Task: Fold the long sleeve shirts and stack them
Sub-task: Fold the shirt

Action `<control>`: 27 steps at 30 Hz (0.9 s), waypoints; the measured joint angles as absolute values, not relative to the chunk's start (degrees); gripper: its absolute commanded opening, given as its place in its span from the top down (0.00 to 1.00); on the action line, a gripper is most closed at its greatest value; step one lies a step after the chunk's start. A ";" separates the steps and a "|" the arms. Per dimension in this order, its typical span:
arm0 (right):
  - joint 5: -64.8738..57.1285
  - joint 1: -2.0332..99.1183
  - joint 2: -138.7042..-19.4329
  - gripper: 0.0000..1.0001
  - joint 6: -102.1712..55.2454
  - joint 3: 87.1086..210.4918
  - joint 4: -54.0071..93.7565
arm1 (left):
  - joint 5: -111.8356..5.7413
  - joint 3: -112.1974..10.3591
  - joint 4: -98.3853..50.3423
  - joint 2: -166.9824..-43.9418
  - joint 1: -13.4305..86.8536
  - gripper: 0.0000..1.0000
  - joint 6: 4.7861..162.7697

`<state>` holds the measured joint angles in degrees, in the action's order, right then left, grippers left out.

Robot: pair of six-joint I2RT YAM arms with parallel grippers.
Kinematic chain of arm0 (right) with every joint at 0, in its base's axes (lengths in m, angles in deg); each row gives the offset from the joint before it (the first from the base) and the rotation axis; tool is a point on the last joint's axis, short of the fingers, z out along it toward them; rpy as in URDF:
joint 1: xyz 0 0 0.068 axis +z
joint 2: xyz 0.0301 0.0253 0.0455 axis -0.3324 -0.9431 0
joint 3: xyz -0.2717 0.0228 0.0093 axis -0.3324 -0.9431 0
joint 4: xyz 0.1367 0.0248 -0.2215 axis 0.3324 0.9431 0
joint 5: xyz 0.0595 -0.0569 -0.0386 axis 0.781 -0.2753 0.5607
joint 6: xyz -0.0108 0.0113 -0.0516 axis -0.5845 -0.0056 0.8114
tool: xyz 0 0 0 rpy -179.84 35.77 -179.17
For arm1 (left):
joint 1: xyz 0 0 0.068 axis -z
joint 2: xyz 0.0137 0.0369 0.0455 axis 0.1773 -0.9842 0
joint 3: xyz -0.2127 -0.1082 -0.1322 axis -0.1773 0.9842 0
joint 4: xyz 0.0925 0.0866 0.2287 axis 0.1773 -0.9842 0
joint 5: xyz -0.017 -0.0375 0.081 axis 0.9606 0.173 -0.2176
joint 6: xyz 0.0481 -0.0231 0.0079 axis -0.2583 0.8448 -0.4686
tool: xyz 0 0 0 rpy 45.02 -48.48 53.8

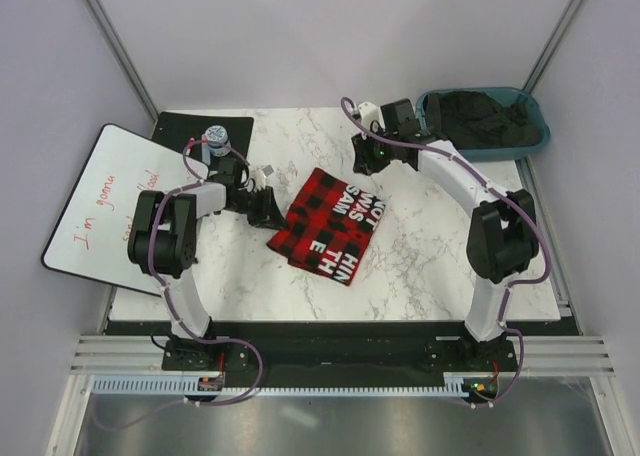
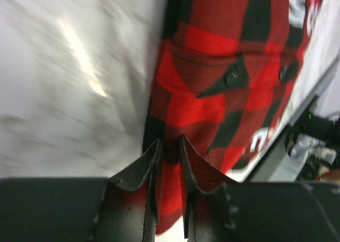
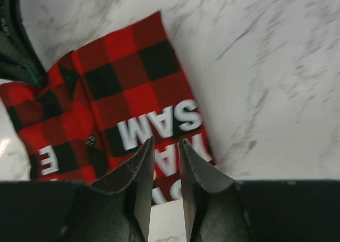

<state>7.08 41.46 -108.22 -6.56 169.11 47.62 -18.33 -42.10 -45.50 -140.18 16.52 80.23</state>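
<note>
Lying folded, flannel shirt (image 1: 330, 226) — left hand (image 1: 271, 213) at its edge, marble table (image 1: 440, 241) around.

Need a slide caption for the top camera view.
Folded red-and-black flannel shirt on the marble table, left gripper at its edge, right gripper poised beyond it.

Open white marble tabletop (image 1: 440, 246) lies right of the folded red-and-black checked shirt (image 1: 330, 221); a teal plastic bin (image 1: 505, 153) blocks the far-right corner.
</note>
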 measured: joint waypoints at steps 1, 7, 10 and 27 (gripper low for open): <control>9.33 41.72 -107.06 0.69 -7.35 166.97 48.93 | -17.74 -40.62 -45.59 -139.13 17.33 0.75 80.73; 16.76 42.46 -106.89 0.71 -8.90 157.06 54.44 | -15.07 -30.96 -45.35 -127.66 26.18 0.33 85.45; 17.15 42.44 -108.73 0.71 -8.31 155.23 56.25 | -14.79 -26.32 -43.67 -119.42 23.38 0.16 87.55; 13.90 43.56 -114.47 0.74 -0.46 155.16 57.04 | -10.09 -12.40 -3.27 -129.63 20.76 0.27 109.72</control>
<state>13.90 43.56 -114.47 -0.46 155.16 57.04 -10.09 -12.40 -3.27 -129.63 20.76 109.72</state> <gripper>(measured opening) 0.264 0.758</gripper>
